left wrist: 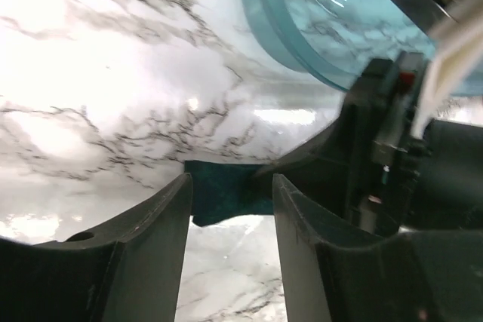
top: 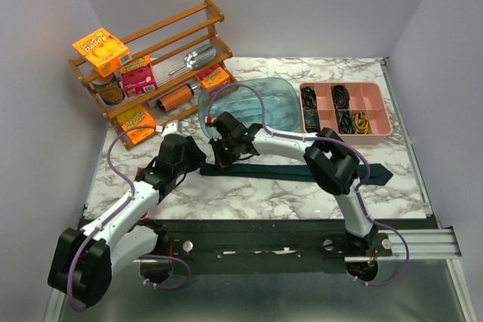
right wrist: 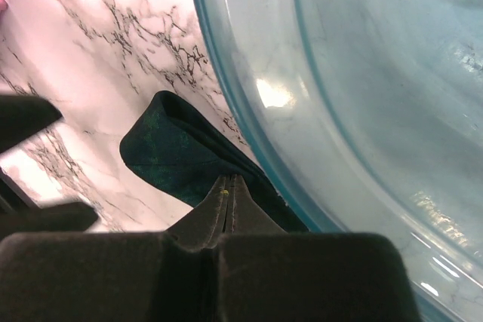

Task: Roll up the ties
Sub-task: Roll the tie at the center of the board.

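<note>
The dark teal tie [top: 302, 172] lies flat across the table from left of centre to the right; its broad pointed end [top: 383, 176] is at the right. My right gripper [top: 221, 157] is shut on the tie's narrow left end, where the fabric is folded over [right wrist: 173, 148], right beside the blue tub's rim [right wrist: 226, 88]. My left gripper [top: 198, 157] is open just left of that end. In the left wrist view the tie end [left wrist: 226, 190] lies between the open fingertips, with the right gripper's black body [left wrist: 385, 148] close on the right.
The translucent blue tub [top: 264, 103] stands just behind both grippers. A pink compartment tray [top: 385, 130] with several coiled items is at the back right. A wooden rack [top: 151, 58] with boxes and jars stands at the back left.
</note>
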Action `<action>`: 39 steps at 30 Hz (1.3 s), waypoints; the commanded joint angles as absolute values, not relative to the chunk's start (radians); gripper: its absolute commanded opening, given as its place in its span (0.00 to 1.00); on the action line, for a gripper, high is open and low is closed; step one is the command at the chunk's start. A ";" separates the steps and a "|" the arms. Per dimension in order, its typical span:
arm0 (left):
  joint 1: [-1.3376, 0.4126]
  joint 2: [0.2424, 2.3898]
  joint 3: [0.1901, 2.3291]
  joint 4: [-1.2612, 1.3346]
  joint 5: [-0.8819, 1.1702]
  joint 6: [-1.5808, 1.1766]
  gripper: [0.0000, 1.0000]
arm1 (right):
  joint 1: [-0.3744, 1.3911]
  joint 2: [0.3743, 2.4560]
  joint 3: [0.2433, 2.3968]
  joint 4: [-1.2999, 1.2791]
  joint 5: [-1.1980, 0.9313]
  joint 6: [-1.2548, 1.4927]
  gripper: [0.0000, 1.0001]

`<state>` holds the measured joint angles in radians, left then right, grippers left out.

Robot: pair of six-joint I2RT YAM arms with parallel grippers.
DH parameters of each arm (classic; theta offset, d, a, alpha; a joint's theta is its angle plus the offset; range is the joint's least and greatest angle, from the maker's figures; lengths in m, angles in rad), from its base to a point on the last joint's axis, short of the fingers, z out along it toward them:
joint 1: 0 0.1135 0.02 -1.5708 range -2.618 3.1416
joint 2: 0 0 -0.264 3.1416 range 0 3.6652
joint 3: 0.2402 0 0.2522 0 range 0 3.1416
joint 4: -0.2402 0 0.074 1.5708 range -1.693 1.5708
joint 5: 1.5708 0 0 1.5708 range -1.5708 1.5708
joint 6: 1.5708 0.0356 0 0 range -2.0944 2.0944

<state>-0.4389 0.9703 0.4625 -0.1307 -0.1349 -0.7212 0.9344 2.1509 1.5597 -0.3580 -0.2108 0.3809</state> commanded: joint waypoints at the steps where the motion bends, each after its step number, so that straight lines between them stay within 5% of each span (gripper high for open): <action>1: -0.347 0.946 0.414 -0.137 -0.014 -0.707 0.57 | 0.937 2.174 1.549 -0.354 -0.207 0.368 0.00; 19: -0.253 1.054 0.193 0.250 0.206 -0.827 0.52 | 0.939 2.166 1.534 -0.354 -0.213 0.371 0.00; 25: -0.252 1.066 0.183 0.291 0.196 -0.844 0.40 | 0.937 2.166 1.535 -0.354 -0.221 0.374 0.00; 35: -0.252 1.052 0.187 0.311 0.193 -0.818 0.05 | 0.937 2.161 1.537 -0.345 -0.264 0.350 0.00; 39: -0.252 1.068 0.195 0.313 0.204 -0.807 0.00 | 0.939 2.151 1.528 -0.337 -0.262 0.348 0.00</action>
<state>-0.2562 1.0626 0.1944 0.2737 0.1852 -0.8291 0.9340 2.1509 1.5517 -0.3374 -0.2359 0.3676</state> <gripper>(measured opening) 0.133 0.008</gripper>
